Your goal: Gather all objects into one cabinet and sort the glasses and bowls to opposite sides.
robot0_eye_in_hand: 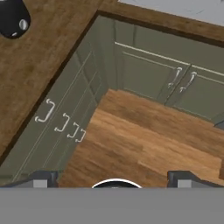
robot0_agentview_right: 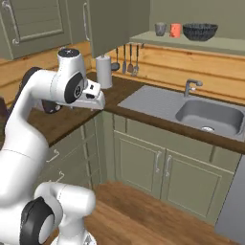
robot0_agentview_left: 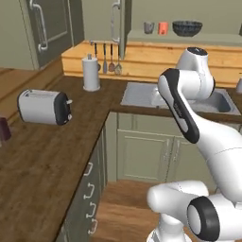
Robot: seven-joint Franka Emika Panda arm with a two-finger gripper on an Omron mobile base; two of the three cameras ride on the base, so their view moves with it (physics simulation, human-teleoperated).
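On the far cabinet shelf [robot0_agentview_right: 191,43], stiff, breakable grey mug [robot0_agentview_right: 160,29], orange-red cup [robot0_agentview_right: 175,30], wide ribbed bowl [robot0_agentview_right: 200,31], best taken by rims; jaws apart, empty.

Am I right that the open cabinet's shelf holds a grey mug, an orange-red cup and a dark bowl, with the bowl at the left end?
Not quite. In the right base view the bowl sits at the right end; grey mug is leftmost, orange-red cup between.
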